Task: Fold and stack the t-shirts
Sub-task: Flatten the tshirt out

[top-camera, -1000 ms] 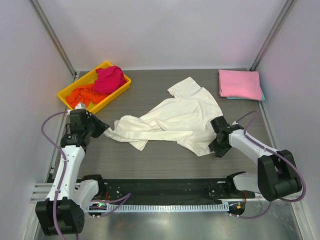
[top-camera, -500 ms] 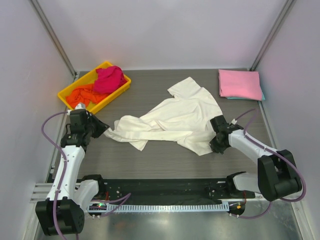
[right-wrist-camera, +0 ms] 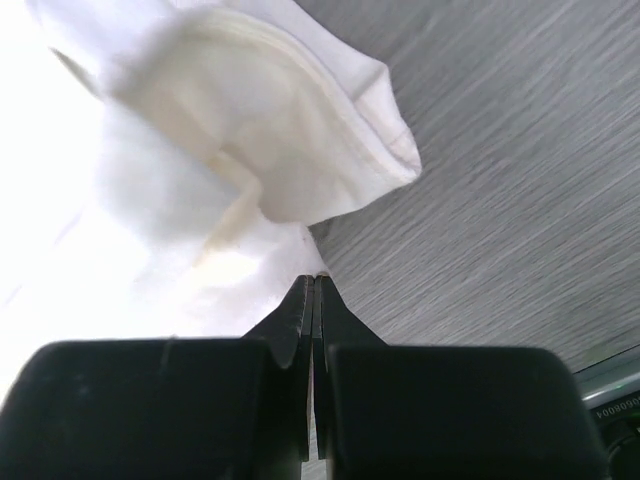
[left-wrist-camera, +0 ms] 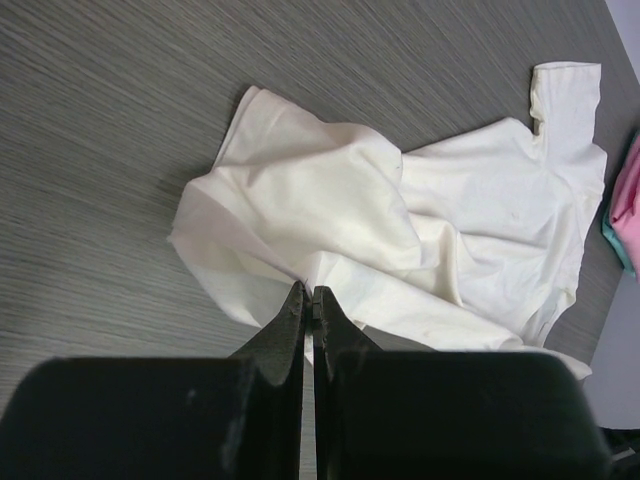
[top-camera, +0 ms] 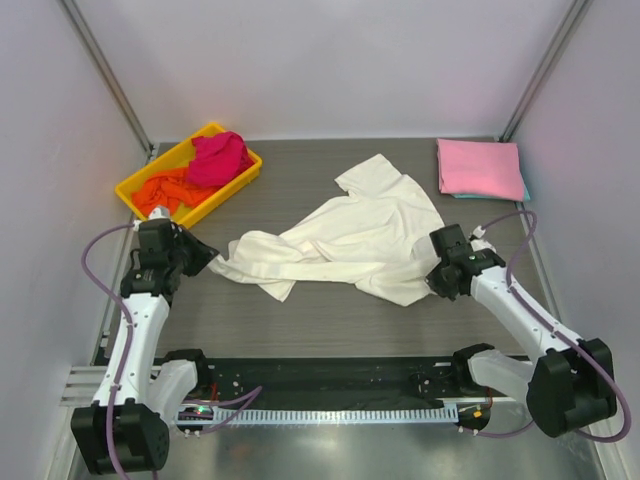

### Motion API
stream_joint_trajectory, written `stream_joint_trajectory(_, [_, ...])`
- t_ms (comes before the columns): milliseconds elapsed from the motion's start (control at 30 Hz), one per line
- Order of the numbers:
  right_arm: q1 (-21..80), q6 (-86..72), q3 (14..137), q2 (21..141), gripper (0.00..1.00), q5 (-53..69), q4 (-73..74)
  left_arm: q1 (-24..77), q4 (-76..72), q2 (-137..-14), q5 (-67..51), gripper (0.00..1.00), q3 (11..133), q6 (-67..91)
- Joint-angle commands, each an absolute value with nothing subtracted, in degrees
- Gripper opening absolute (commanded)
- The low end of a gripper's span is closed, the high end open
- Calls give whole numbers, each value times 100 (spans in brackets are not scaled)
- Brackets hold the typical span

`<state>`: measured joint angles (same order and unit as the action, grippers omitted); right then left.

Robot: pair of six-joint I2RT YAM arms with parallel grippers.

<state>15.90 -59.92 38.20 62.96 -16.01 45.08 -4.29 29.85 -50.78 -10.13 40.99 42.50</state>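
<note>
The cream-white t-shirt (top-camera: 350,245) lies crumpled and twisted across the middle of the bench (top-camera: 330,325), one sleeve reaching toward the far edge. The left gripper (top-camera: 205,258) is closed on the shirt's left end near the left edge, and the right gripper (top-camera: 437,282) is closed on the hem at the shirt's right side. In both wrist views the jaws meet on only a sliver of cloth at their very tips, and it looks like a hold, though how many layers each has caught is hard to tell. That is the main risk: a thin bite may slip free once the arms pull apart. If either gripper has pinched two layers, the shirt will stay bunched rather than spread flat. The twist in the middle could also tighten under tension. A wide sweep to the right could brush the folded pink t-shirt (top-camera: 478,167) and the teal t-shirt (top-camera: 524,193) under it at the far right corner. The magenta t-shirt (top-camera: 220,158) and orange t-shirt (top-camera: 165,190) wait in the yellow tray (top-camera: 128,188) at the far left corner.
</note>
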Motion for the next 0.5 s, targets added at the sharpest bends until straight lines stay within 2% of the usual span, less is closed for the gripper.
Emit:
stream_joint_trajectory(0, [1582,-5618,4691,5916,1,-2038,4667,-440,2918,-4957,-1134,0,4446,4359])
stream_joint_trajectory(133, [1591,-5213,5974,5845,1,-2424,4974,-440,3006,-5045,-1353,0,5401,4579])
stream_joint_trajectory(267, [1591,-4721,7930,6011,1,-2847,5562,-413,3207,-5194,-1642,0,6447,4859])
stream_joint_trajectory(467, [1591,-4026,10304,6003,1,-2848,6389,-220,3813,-5089,-1854,0,8048,4957])
